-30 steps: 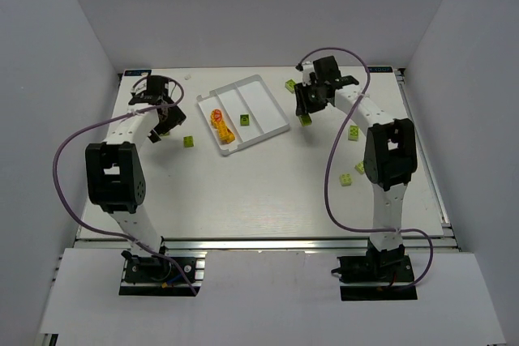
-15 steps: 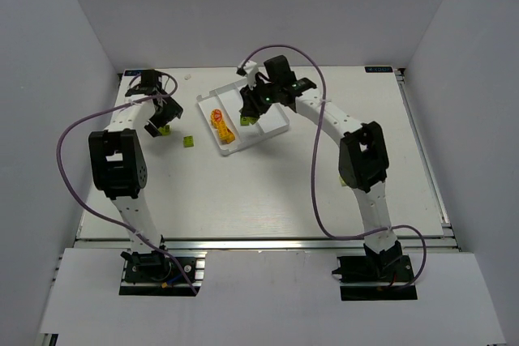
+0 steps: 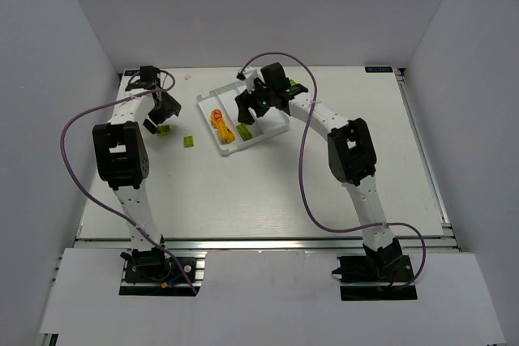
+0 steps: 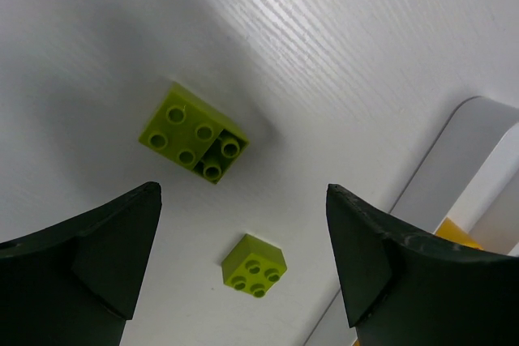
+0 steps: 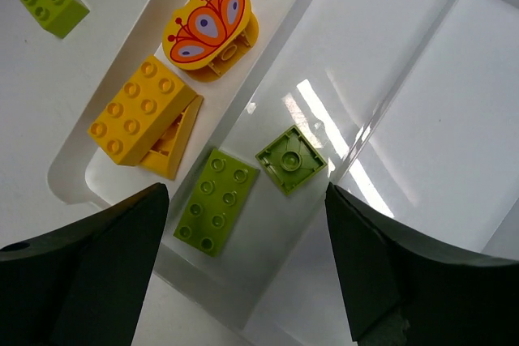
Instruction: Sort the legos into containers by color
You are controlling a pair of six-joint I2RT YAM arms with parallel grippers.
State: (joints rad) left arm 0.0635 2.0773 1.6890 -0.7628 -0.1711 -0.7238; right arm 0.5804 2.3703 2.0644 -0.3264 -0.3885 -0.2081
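Note:
The white tray lies at the back centre, with three long compartments. Its left compartment holds an orange-yellow brick and a yellow butterfly piece. Its middle compartment holds a flat green lego and an upside-down green square one. My right gripper is open and empty above that middle compartment's near end. My left gripper is open and empty over two lime green legos on the table left of the tray: a larger one and a smaller one.
The tray's right compartment holds nothing. One green lego lies on the table just outside the tray's left wall. The tray's rim shows at the right of the left wrist view. Purple cables loop over both arms.
My right arm swung left from beside the tray to above its middle compartment, carrying a green lego that now lies there. My left gripper shifted slightly toward the back.

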